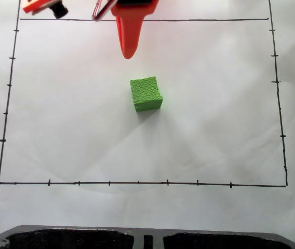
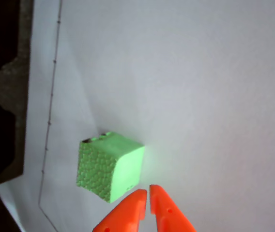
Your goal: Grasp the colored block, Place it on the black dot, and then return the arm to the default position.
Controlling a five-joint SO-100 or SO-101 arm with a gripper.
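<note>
- The colored block (image 1: 146, 94) is seen resting on white paper (image 1: 215, 124) that covers the desk, near the middle of a hand-drawn black border (image 1: 137, 182) and somewhat closer to the border's far line than to its near line in the fixed view; no long axis can be named, since it is a cube; it is set slightly askew, its edges turned a little off the border lines; its crackled top face is turned upward.
- In the wrist view the colored block (image 2: 109, 166) is shown standing on one face, a pebbled side toward the dark edge at the left and a smoother side toward the claw.
- The claw (image 2: 147, 194) is seen in the wrist view with its two orange tips nearly together, only a thin slit between them, and nothing held; the tips lie just beside the cube's nearest corner, and contact cannot be told.
- In the fixed view the arm (image 1: 131, 28) enters from the far edge, its tapered orange finger pointing toward the cube and stopping apart from it; black, red and white wires (image 1: 102, 10) are seen beside it.
- The paper is plain and faintly creased, with tick marks along the border; a dark textured strip (image 1: 85, 239) is seen along the near edge of the desk.
</note>
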